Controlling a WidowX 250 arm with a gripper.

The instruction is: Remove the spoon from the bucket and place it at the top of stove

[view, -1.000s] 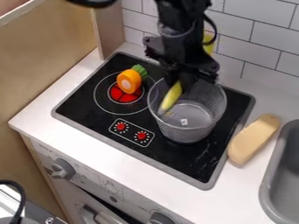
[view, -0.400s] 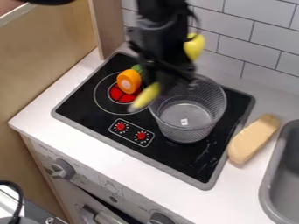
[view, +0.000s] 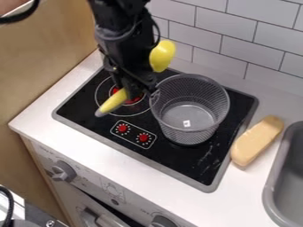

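Clearly, spoon (view: 113, 102) outside bucket rim (view: 190, 131).

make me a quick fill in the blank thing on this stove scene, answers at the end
The gripper holds the yellow ____ above the stove. The bucket stands on the ____. The bread lies between the stove and the grey ____. The two small knobs on the stove top are ____.
Missing words: spoon; stove; sink; red

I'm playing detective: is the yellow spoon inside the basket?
No, the claw holds the spoon outside the basket, over the stove.
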